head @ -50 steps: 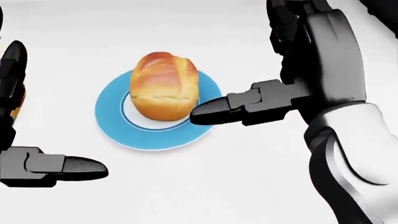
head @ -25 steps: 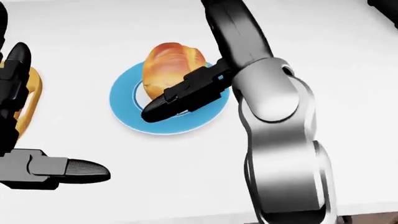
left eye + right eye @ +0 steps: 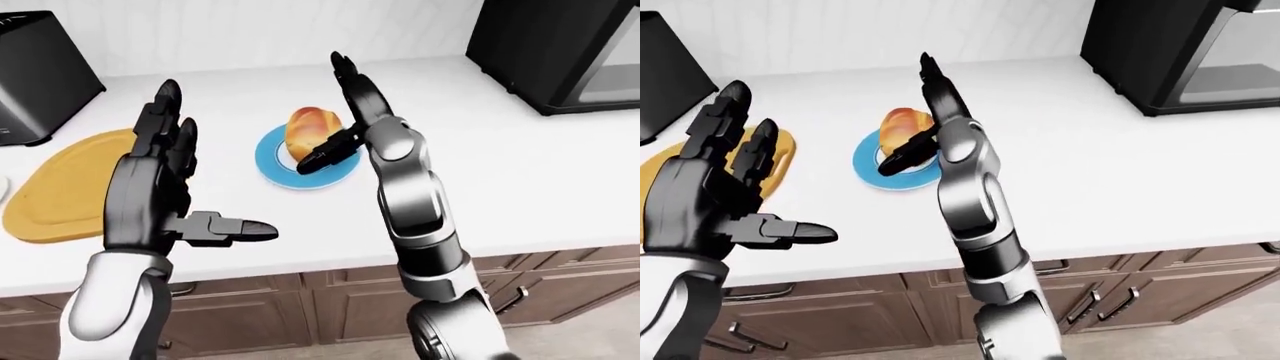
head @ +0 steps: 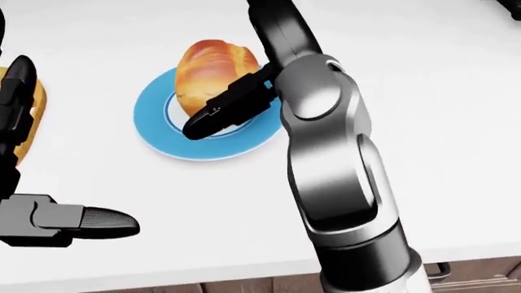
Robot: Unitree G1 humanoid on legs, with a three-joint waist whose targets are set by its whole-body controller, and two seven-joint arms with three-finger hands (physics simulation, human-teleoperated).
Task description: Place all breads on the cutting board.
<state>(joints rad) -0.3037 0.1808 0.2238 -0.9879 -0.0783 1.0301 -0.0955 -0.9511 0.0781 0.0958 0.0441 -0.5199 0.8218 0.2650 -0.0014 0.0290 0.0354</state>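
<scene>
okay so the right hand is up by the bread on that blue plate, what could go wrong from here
The right hand is open, its thumb lying across the bread, so a sideways push might roll the loaf off the blue plate or drag the plate along.

The cutting board lies behind the raised, open left hand, which could block the carry.

1. The bread loaf (image 4: 213, 76) sits on the plate (image 4: 154, 131), which rests on the counter (image 3: 520, 172).
2. My right hand (image 3: 345, 112) stands open just right of the loaf in the left-eye view, thumb reaching across below it.
3. My left hand (image 3: 160, 187) hangs open left of the plate.
4. The cutting board (image 3: 60, 195) lies left of my left hand.
5. The toaster (image 3: 40, 71) stands at upper left, above the board.
6. The oven (image 3: 560, 49) stands far right of my right hand.
</scene>
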